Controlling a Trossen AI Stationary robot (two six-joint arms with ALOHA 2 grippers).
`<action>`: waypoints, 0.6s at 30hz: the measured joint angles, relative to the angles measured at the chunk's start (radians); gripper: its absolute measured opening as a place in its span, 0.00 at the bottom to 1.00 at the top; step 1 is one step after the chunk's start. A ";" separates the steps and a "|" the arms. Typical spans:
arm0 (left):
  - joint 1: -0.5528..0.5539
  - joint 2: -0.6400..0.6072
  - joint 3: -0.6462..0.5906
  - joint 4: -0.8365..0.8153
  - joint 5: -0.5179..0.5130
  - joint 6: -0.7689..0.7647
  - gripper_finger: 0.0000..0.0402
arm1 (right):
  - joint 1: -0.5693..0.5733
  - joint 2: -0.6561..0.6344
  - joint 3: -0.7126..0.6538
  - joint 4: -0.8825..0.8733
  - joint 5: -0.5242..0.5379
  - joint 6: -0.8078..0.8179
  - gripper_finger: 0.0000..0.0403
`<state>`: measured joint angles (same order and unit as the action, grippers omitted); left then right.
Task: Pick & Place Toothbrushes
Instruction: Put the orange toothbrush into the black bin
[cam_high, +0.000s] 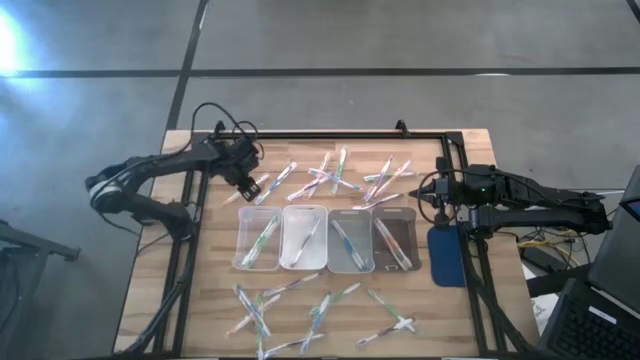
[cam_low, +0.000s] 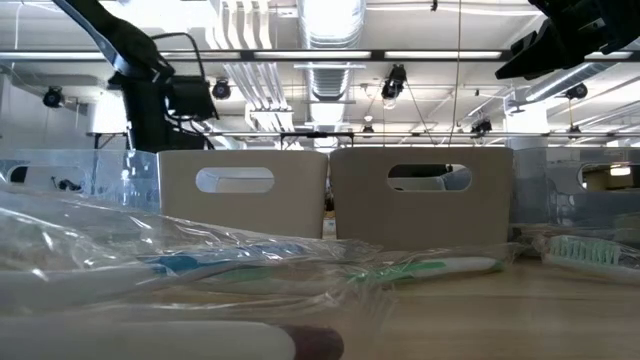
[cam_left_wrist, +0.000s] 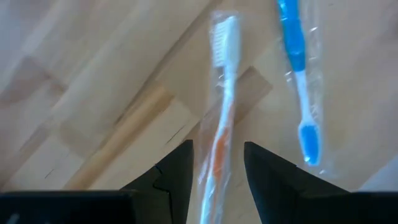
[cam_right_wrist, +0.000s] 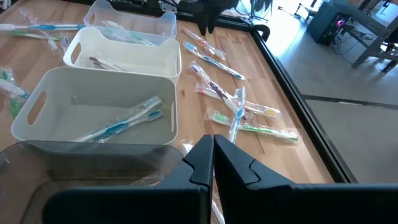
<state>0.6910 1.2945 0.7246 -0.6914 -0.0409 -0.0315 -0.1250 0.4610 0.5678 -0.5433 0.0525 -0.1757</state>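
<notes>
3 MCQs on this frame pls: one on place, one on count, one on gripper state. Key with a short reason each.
1. Where is the left gripper?
A. Over the near pile of toothbrushes
B. Over the far-left end of the scattered toothbrushes, beyond the trays
C. Inside a tray

2. How many trays stand in the row at the table's middle?
A. Two
B. Four
C. Six

3. How do the right gripper's fingers stand?
A. Shut, holding nothing
B. Wide open
C. Shut on a toothbrush

Key:
1 B: the high view puts it just beyond the leftmost tray, and its wrist view shows an orange-handled toothbrush running between its open fingers, with a blue toothbrush beside it.
2 B: the high view shows four trays side by side.
3 A: the right wrist view shows the two fingers pressed together with nothing between them, at the right end of the row.
</notes>
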 joint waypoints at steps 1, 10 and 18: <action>0.000 0.017 0.011 -0.001 0.009 0.000 0.37 | 0.000 0.000 0.000 0.000 0.000 0.000 0.02; 0.000 0.139 0.076 -0.078 0.023 0.011 0.37 | 0.000 0.000 0.000 0.000 0.000 0.000 0.02; 0.000 0.141 0.073 -0.130 0.018 0.021 0.37 | 0.000 0.000 0.000 0.000 0.000 0.000 0.02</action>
<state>0.6910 1.4353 0.7971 -0.8215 -0.0228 -0.0109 -0.1253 0.4611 0.5678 -0.5431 0.0525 -0.1759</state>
